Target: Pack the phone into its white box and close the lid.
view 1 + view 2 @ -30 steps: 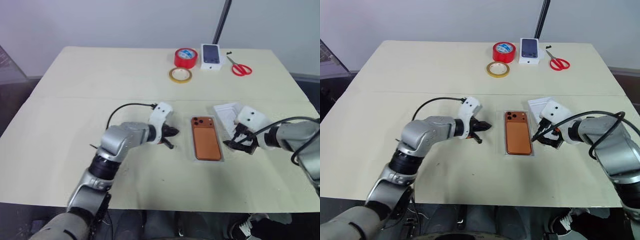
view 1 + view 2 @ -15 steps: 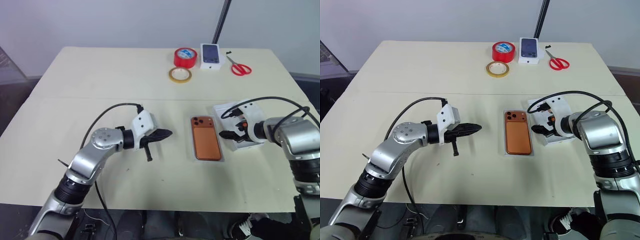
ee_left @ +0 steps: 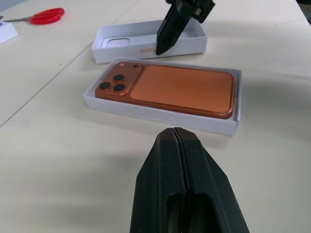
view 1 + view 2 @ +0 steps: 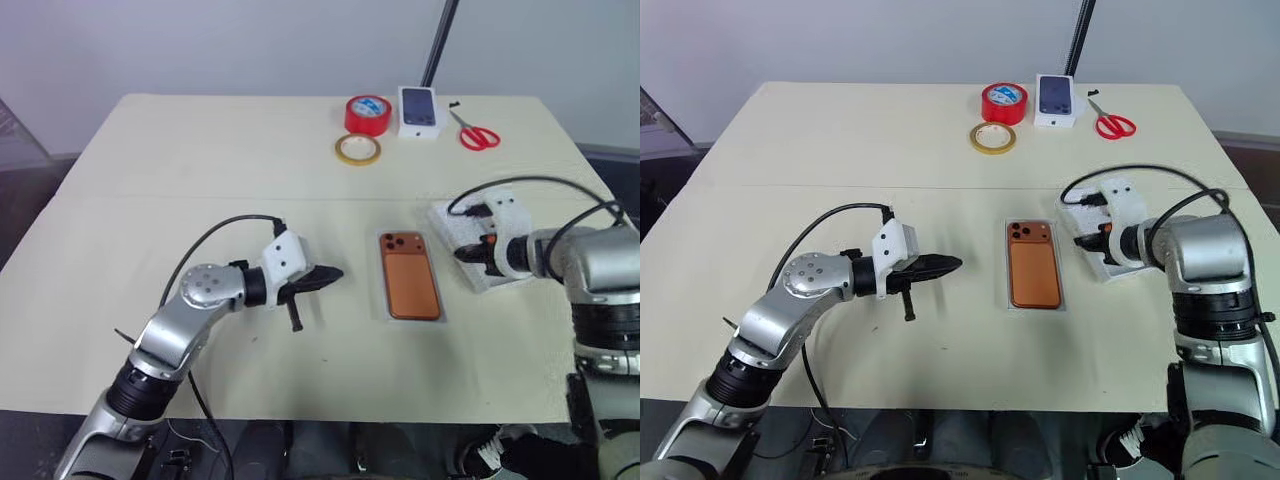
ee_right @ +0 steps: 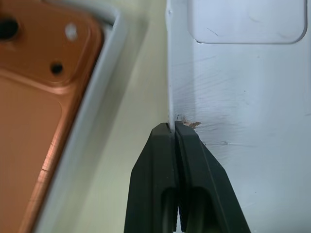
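Bare table (image 4: 180, 180) left of white box (image 4: 445, 315). Narrow gap between it and lid (image 4: 505, 282); right gripper (image 4: 462, 254) sits there. Tape rolls (image 4: 368, 113), scissors (image 4: 478, 135) far back.

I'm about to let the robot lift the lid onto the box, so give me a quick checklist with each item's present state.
1. Copper-orange smartphone lies flat inside the shallow white cardboard tray, back up: ok.
2. Right gripper shut on a side wall of the white rectangular lid: ok.
3. Lid off the table: cannot tell.
4. Left gripper shut, apart from the tray: ok.
5. Nothing lying on the phone: ok.
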### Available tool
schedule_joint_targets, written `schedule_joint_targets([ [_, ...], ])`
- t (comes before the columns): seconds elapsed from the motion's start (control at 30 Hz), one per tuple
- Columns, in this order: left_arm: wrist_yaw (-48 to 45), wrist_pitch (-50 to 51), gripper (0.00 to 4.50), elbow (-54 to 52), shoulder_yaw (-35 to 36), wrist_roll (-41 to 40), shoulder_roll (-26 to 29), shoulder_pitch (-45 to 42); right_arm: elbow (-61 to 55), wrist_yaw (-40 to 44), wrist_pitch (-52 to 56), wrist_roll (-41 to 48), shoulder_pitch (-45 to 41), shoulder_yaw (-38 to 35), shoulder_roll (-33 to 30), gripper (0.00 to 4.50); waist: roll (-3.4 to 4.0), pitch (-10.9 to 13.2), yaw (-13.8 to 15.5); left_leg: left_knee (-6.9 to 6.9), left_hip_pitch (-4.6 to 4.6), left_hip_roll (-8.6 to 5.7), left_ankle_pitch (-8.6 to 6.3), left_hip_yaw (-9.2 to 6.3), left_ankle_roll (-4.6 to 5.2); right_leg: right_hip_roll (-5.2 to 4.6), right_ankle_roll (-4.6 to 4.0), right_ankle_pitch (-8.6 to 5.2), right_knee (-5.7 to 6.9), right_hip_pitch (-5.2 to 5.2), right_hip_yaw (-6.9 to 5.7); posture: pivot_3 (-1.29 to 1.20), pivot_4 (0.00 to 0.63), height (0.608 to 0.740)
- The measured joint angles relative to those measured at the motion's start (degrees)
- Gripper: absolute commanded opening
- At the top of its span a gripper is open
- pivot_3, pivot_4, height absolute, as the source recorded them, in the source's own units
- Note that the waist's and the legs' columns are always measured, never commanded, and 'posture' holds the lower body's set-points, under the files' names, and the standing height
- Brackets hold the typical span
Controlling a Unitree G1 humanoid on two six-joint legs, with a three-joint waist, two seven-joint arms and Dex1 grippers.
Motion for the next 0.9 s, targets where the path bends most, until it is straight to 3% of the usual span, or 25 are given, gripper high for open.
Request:
schedule_joint_targets([
  [0.1,3.4,0.2,0.00,2.6,3.9,-0.4,-2.1,-0.2,-0.7,-2.0,3.3,5.6,-4.7,-8.8,3.1,0.04,0.01,0.0,0.1,0.00,0.00,0.03,0.00,-0.02,0.00,0.02,0.00,0.00,0.01,0.00,-0.01,0.00,0.150,0.717],
  [0.17,6.7,0.4,0.00,6.1,7.6,-1.1,-3.8,-1.2,-0.6,-5.2,3.4,16.0,-6.3,-14.4,5.8,0.04,0.00,0.0,0.2,0.00,0.00,0.03,0.00,-0.03,0.00,0.02,0.00,0.00,0.01,0.02,-0.02,0.00,0.150,0.717],
  [0.27,8.9,0.5,0.00,9.4,11.4,-1.4,-4.3,-2.6,-0.2,-14.5,3.4,34.2,-5.7,-16.1,8.9,0.04,-0.01,0.0,0.1,0.01,-0.03,0.02,-0.01,0.04,0.03,0.00,0.01,0.00,0.01,0.01,-0.03,0.00,0.150,0.717],
  [0.37,9.3,0.1,0.00,12.0,12.3,-1.2,-4.4,-3.1,3.0,-31.3,2.3,57.1,-5.2,-17.1,14.5,0.04,-0.02,0.0,0.0,0.05,-0.04,0.03,-0.01,0.04,0.03,0.00,0.01,0.01,0.04,0.00,-0.03,0.00,0.150,0.717],
  [0.47,9.3,-0.4,0.00,12.7,12.5,-1.1,-4.4,-3.6,0.8,-54.8,-11.2,87.1,2.5,-7.2,15.5,0.04,-0.04,0.0,0.1,0.11,-0.15,0.06,-0.03,0.00,0.08,0.00,0.01,0.00,0.01,0.00,-0.06,0.00,0.150,0.717],
  [0.53,9.3,-0.4,0.00,12.7,12.3,-1.0,-4.5,-3.6,-2.4,-63.7,-17.7,93.5,6.9,-4.5,19.6,0.04,-0.04,0.0,-0.1,0.17,-0.18,0.04,-0.03,0.03,0.09,0.01,0.02,0.01,0.04,-0.03,-0.04,0.00,0.150,0.717],
  [0.7,9.5,-0.6,0.00,12.5,11.9,-0.7,-5.5,-3.4,-9.9,-74.3,-26.2,95.9,13.3,-1.7,24.7,0.04,-0.03,0.0,-0.1,0.17,-0.16,0.04,-0.03,0.02,0.08,0.04,0.03,0.01,0.09,-0.06,-0.04,0.00,0.150,0.717],
  [0.8,9.6,-0.6,0.00,12.1,9.1,0.2,-7.1,-3.3,-11.6,-77.8,-28.6,96.2,15.7,-1.2,25.9,0.92,-0.03,0.0,0.0,0.16,-0.15,0.03,-0.03,0.03,0.08,0.05,0.02,0.01,0.08,-0.05,-0.04,0.00,0.150,0.717],
  [0.9,9.5,-0.6,0.00,12.0,5.5,0.9,-9.0,-3.5,-11.6,-78.3,-29.0,96.2,16.0,-1.1,24.1,2.49,-0.02,0.0,0.0,0.15,-0.14,0.04,-0.03,0.03,0.08,0.07,0.02,0.01,0.08,-0.05,-0.03,0.00,0.150,0.717],
])
